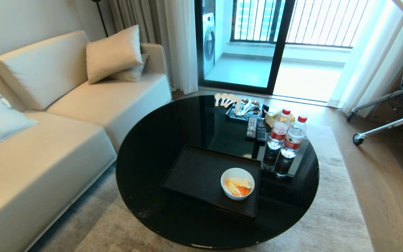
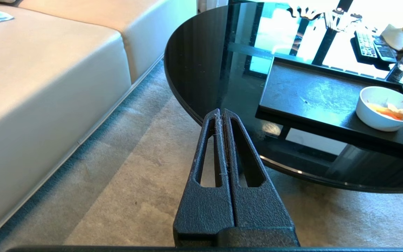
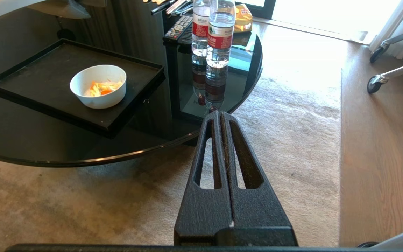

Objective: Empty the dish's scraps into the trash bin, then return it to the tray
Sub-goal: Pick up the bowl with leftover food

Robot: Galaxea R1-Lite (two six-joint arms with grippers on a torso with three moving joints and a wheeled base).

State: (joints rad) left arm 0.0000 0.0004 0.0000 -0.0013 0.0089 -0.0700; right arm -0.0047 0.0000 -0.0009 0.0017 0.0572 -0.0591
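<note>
**Both arms parked, bowl waiting on the tray**

The left gripper (image 2: 221, 112) and the right gripper (image 3: 219, 114) each hang low over the carpet, short of the table's near edge. Both have their 2 fingers pressed flat together and hold nothing.

The dish (image 1: 237, 183) lies ahead of both grippers and above their level. It is up and across from the left gripper, and closer to the right gripper, on that gripper's inner side. It stands upright, mouth facing straight up, in the near right corner of the tray (image 1: 194, 171). Being round, it has no long axis across the table; its only axis is vertical. The scraps (image 1: 238, 187) lie loose inside it.

The trash bin is in none of the 3 views, so the dumping spot is unknown from here.

Risks, as I judge them:
- The 2 water bottles (image 1: 287, 136) stand just beyond the tray's right edge, and a wide reach by the right arm could topple them.
- A thin rim pinch on a deep bowl may slip, spilling scraps onto the table (image 1: 145, 150).
- Either gripper rising carelessly could strike the table's edge.
</note>
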